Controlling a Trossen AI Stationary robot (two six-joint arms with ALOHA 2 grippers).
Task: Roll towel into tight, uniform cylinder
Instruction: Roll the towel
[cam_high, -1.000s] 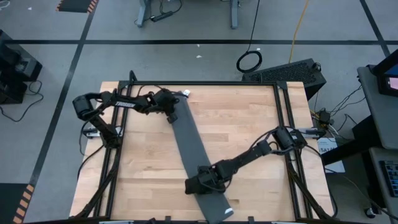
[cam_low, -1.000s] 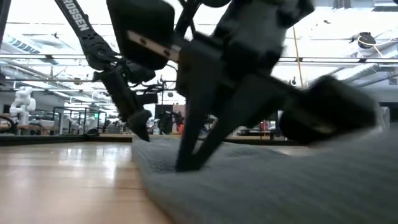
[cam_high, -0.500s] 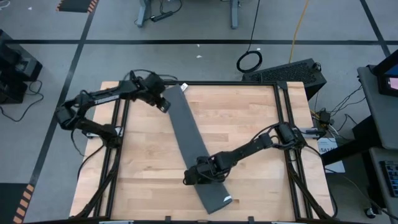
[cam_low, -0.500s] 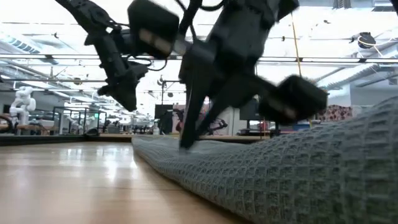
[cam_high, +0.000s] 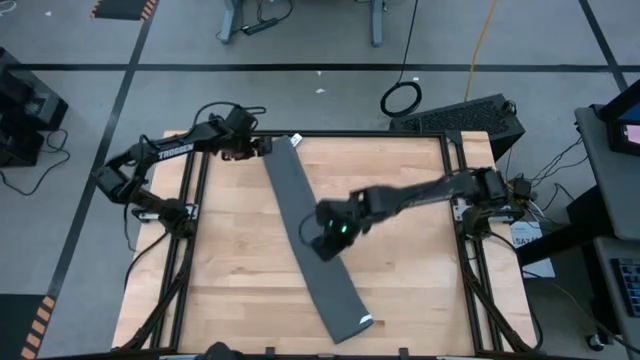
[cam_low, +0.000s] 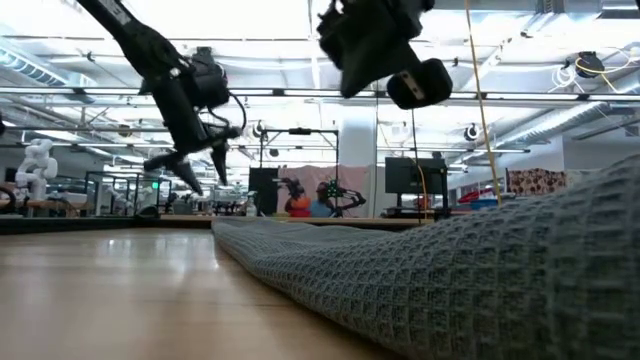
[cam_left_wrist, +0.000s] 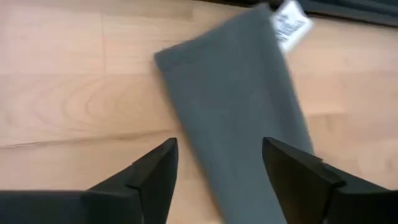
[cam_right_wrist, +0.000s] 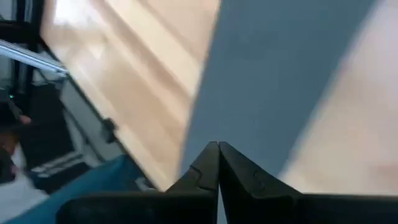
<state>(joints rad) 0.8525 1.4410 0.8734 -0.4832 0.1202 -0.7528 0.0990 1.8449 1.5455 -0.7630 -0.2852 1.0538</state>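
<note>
**Towel laid out in a long strip, both grippers clear of it**

The towel (cam_high: 308, 240) lies flat on the table (cam_high: 400, 290) as a narrow folded band, running on a diagonal from the far left corner region down toward the near edge at the middle. A white tag (cam_high: 295, 140) shows at its far end, and a second small white mark sits at its near end. No part of it is rolled yet. Judging from the layout, the cloth is folded lengthwise and stretched straight so that a roll started at one end will track evenly and come out uniform in width.

The left gripper (cam_high: 262, 148) sits at the far left corner of the table, just beside the towel's far end and off the cloth. Its arm reaches in from the left side with the elbow bent outward. In the left wrist view its fingers (cam_left_wrist: 155, 177) stand spread apart with nothing between them, pointed at the tagged end, likely lined up to take that edge.

The right gripper (cam_high: 327, 238) hangs above the middle of the strip, its arm stretched long across the table from the right side. The low view shows it raised well clear of the cloth. In the right wrist view its fingers (cam_right_wrist: 208, 165) are pressed together, holding nothing.
</note>
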